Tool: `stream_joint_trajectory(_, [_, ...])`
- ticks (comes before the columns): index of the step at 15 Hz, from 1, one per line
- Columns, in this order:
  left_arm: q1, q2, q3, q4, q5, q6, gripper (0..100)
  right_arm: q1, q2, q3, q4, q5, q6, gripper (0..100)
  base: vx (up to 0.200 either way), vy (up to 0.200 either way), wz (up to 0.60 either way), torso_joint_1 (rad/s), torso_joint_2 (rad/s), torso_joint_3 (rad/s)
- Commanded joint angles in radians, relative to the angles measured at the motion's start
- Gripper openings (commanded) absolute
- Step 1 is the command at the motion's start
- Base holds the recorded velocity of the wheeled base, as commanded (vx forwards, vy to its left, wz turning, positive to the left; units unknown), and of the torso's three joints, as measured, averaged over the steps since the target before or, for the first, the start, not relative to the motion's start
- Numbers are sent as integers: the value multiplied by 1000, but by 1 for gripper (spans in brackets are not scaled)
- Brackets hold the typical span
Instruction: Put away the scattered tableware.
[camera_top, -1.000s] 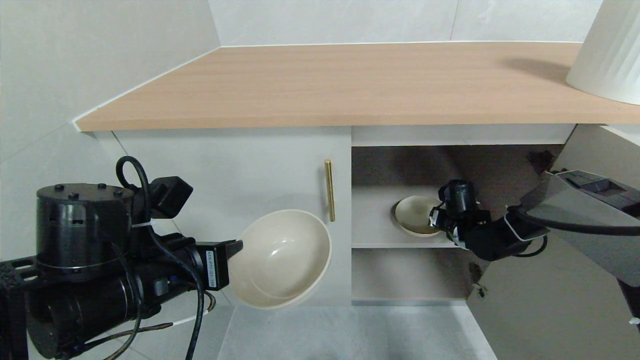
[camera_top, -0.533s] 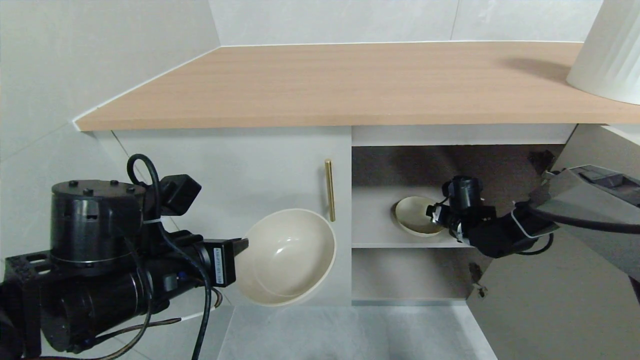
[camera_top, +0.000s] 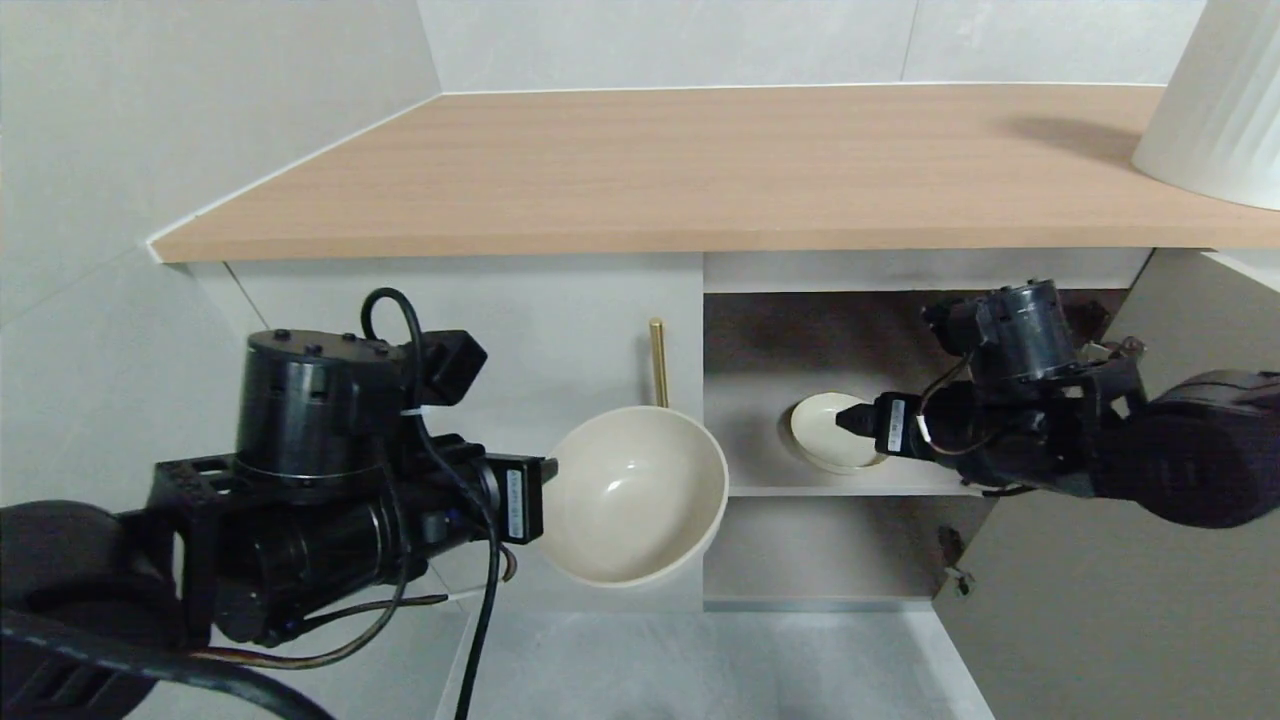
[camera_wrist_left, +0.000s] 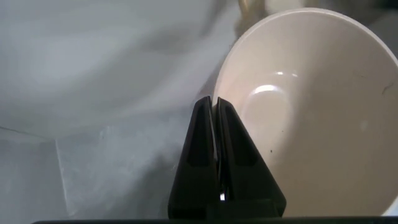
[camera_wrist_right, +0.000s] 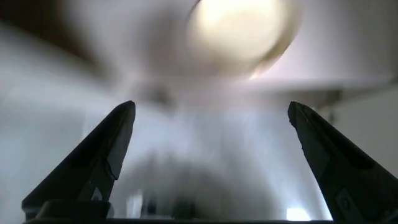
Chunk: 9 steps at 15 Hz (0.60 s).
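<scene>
A large cream bowl (camera_top: 635, 495) hangs tilted in front of the closed left cabinet door, its rim reaching the edge of the open compartment. My left gripper (camera_top: 550, 466) is shut on the near rim of that bowl (camera_wrist_left: 311, 112), with both fingers pressed together at the left gripper (camera_wrist_left: 214, 109). A small cream dish (camera_top: 828, 432) lies on the cabinet's middle shelf (camera_top: 750, 450). My right gripper (camera_top: 850, 418) sits in front of it, higher than the shelf. The right gripper (camera_wrist_right: 211, 109) is open, with the dish (camera_wrist_right: 242, 31) beyond its fingertips and nothing between them.
The wooden countertop (camera_top: 700, 170) runs above the cabinet. A gold handle (camera_top: 657, 360) stands on the closed left door. The right door (camera_top: 1100, 600) is swung open. A white ribbed object (camera_top: 1220, 110) stands on the counter at the far right. A lower compartment (camera_top: 820, 545) lies under the shelf.
My left arm carried the bowl to the right, toward the open compartment. My right arm rose and turned; its gripper has drawn slightly back from the dish, which stays on the shelf.
</scene>
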Motion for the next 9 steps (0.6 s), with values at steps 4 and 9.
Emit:
stream_joint_trajectory(4, [-118, 153, 3, -15, 99, 27, 0, 230, -225, 31, 181, -1, -3, 100, 0, 0, 0, 0, 0, 0])
stream_joint_trajectory(9, [-184, 165, 16, -19, 122, 29, 0, 320, -161, 31, 280, 6, -2, 100, 0, 0, 0, 0, 0, 0])
